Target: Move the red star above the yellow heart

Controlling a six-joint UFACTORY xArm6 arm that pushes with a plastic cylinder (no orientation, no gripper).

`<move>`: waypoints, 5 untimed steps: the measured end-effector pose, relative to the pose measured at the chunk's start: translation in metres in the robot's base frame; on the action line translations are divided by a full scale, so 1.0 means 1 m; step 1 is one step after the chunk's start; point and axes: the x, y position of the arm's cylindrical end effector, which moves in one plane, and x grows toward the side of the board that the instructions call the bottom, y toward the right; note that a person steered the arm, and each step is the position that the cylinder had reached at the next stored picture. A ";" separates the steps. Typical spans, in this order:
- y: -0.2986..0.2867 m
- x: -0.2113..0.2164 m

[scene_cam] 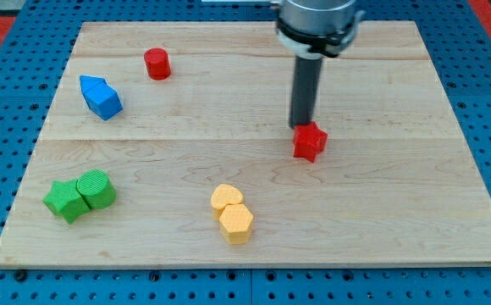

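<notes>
Wooden board (pixel 254 229), my tip (pixel 302 127) touching red star (pixel 310 142)

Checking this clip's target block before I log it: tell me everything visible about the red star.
The red star is a small, chunky, glossy block, plastic by the look of it, lying flat on the wooden board, right of centre. My tip stands at its upper-left edge, apparently touching it. No other block touches it; the yellow heart lies well off toward the view's lower left.

Bare board separates the red star (pixel 310 141) from the yellow heart (pixel 226 198).
</notes>
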 end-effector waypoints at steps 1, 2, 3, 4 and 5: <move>0.045 0.030; 0.092 0.068; -0.034 0.075; -0.067 0.066; 0.051 0.068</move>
